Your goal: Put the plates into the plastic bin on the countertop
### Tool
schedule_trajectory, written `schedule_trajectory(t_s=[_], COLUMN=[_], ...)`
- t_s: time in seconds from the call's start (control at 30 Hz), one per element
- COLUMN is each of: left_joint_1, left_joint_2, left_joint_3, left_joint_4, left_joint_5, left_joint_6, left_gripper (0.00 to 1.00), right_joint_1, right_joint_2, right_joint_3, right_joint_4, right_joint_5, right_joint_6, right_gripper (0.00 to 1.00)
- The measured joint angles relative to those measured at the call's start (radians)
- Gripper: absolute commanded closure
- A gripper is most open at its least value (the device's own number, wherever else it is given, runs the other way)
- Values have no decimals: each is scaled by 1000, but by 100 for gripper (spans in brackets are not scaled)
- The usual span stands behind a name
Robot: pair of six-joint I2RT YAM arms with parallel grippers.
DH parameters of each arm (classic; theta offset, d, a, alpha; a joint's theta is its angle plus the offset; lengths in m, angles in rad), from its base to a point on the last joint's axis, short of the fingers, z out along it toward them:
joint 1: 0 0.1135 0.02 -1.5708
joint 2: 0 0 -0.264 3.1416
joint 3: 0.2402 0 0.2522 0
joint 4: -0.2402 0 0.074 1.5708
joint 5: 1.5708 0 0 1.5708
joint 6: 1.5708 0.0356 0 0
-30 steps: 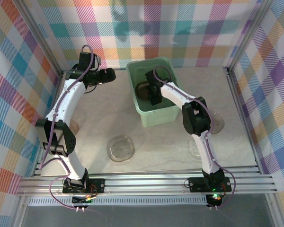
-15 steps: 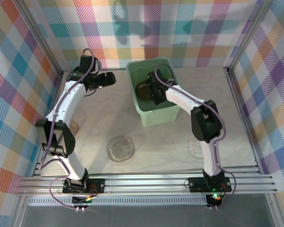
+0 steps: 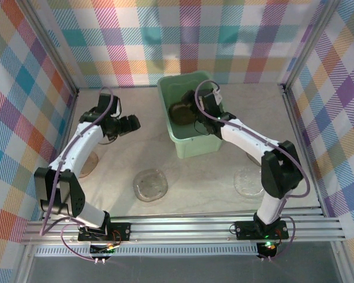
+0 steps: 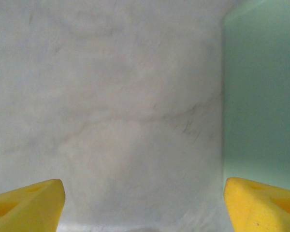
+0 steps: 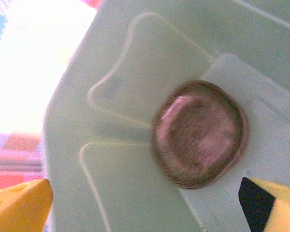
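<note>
Brown plate (image 5: 199,140) inside mint bin (image 3: 196,146), right gripper (image 5: 145,193) wide open, empty above it, left gripper (image 4: 145,193) wide open, empty, over bare surface (image 4: 111,96) beside bin wall

Bright, even light, soft shadows. Ahead of the right gripper (image 5: 145,208) the brown plate (image 5: 198,140) blurs; glare whitens the wall (image 5: 34,63) farther out.

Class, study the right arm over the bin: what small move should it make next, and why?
Probably lift the right gripper clear of the plastic bin and swing toward the clear plate on the countertop near its base. Its jaws stand open and the brown plate lies loose on the bin floor.
</note>
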Motion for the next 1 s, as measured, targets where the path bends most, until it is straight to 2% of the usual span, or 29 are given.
schedule_trajectory(t_s=[0.23, 0.43, 0.67, 1.0], left_joint_1=[0, -9, -39, -73], left_joint_2=[-92, -167, -246, -291], left_joint_3=[-153, -273, -392, -463], left_joint_4=[-60, -100, -103, -97], left_joint_5=[0, 12, 31, 48], left_joint_6=[-57, -67, -68, -76], left_gripper=[17, 17, 18, 20], right_joint_1=[-3, -3, -3, -3], right_joint_2=[-84, -128, -130, -130], right_joint_3=[10, 11, 15, 15], right_joint_4=[-10, -86, -170, -230], right_joint_5=[-183, -257, -309, -359], right_joint_6=[-282, -418, -483, -490], right_gripper=[0, 1, 2, 2])
